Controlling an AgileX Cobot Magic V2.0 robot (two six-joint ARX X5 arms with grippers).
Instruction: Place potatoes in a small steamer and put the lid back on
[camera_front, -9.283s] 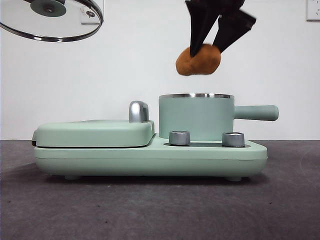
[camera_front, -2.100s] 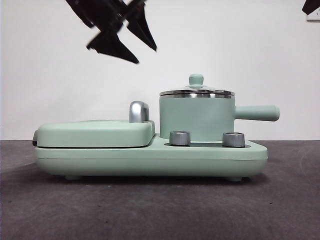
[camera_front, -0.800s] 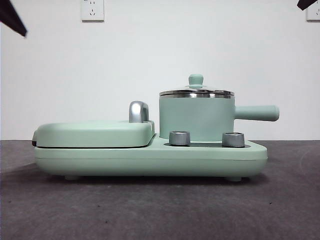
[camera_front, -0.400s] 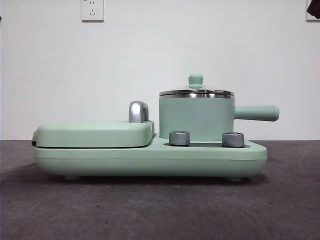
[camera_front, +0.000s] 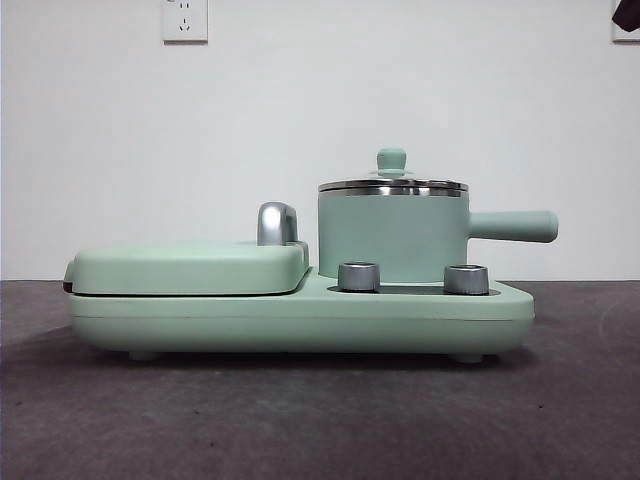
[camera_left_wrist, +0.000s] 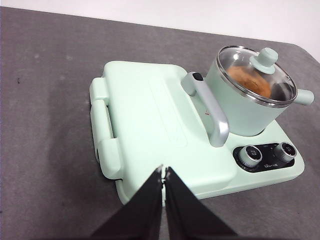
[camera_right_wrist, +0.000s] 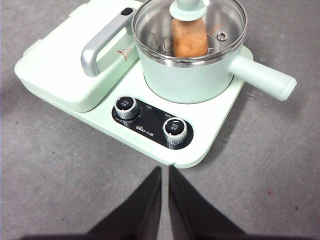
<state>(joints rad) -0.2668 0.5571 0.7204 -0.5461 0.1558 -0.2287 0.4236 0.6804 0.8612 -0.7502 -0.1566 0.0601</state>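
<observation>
Griddle cover closed at left, chrome handle beside the steamer. Lid seated on the steamer; potato inside. Two knobs in front. Left gripper and right gripper: jaws narrow, empty, well clear.

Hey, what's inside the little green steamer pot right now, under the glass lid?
Through the lid an orange-brown potato shows inside the steamer, resting on a metal rack. The lid's knob covers part of it, and the pot's floor beneath cannot be seen.
</observation>
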